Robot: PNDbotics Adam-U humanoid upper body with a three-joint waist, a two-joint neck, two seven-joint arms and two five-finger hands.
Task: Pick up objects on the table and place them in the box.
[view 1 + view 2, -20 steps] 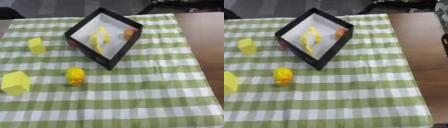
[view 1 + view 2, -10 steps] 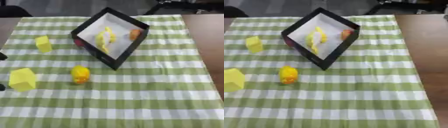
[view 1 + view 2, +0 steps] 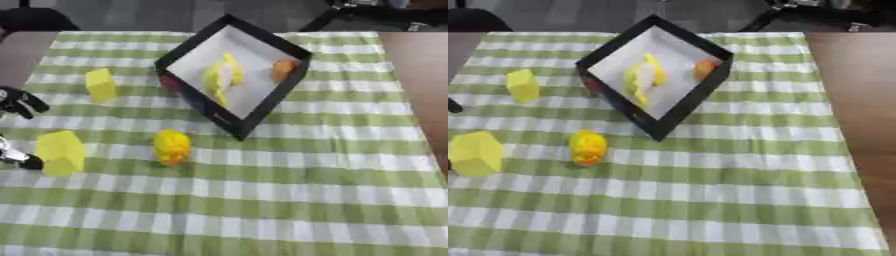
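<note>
Fingers [image 3: 19, 102] of the left hand [image 3: 12, 156] were seen spread apart at the left edge, just beside a large yellow block [image 3: 59, 152]. On the checked cloth [image 3: 297, 190] a yellow duck [image 3: 171, 146] and a small yellow block [image 3: 101, 85] were left, near the black box [image 3: 262, 107] in which a banana [image 3: 219, 77] was held.

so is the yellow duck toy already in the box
No, the yellow duck toy sits on the checked cloth, just outside the box.

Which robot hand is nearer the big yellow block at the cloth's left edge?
Left. The left robot hand shows at the left edge, its fingers beside the big yellow block. The right robot hand is not in view.
</note>
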